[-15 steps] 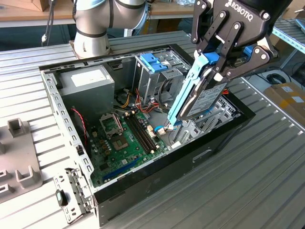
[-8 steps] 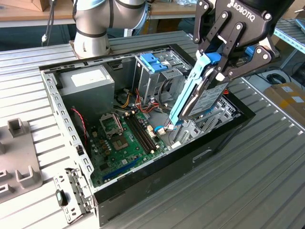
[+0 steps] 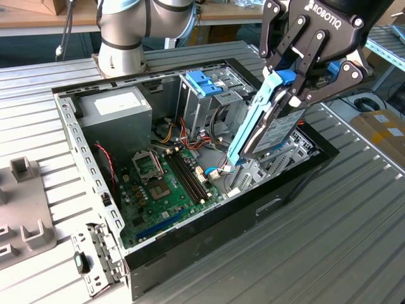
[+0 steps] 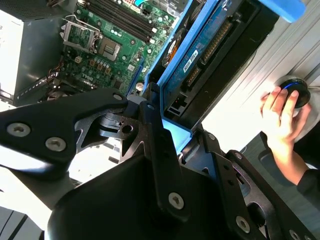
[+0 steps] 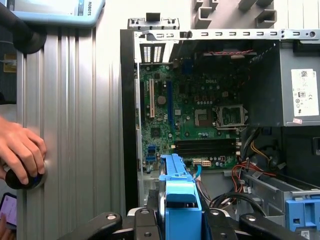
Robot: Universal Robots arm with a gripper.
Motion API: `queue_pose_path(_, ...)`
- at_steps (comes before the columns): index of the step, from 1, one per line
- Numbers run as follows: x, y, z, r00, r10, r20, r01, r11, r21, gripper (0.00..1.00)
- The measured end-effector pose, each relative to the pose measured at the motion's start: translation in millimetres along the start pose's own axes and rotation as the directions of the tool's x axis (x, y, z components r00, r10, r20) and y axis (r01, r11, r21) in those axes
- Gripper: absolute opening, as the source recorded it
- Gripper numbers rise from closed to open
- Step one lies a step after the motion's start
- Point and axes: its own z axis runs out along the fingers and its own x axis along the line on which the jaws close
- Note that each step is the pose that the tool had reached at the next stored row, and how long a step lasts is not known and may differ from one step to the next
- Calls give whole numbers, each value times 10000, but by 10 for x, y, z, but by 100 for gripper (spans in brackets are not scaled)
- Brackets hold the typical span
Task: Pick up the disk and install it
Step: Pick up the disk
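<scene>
Above the open computer case:
Gripper: fingers pinching the disk by its blue frame.
Disk: tilted, lower end near the green board.
Bystander: a hand rests on a black knob.

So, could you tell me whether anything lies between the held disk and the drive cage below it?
Nothing visible does. The gripper holds the disk tilted over the open case, its lower end at the drive cage; loose cables lie beside it.

Ribbed metal table, blue plastic disk frame
</scene>
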Motion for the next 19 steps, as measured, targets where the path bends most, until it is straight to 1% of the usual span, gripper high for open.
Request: queue_pose_path(19,-1,-101,12,10000,0,-1,0,10000,0,37)
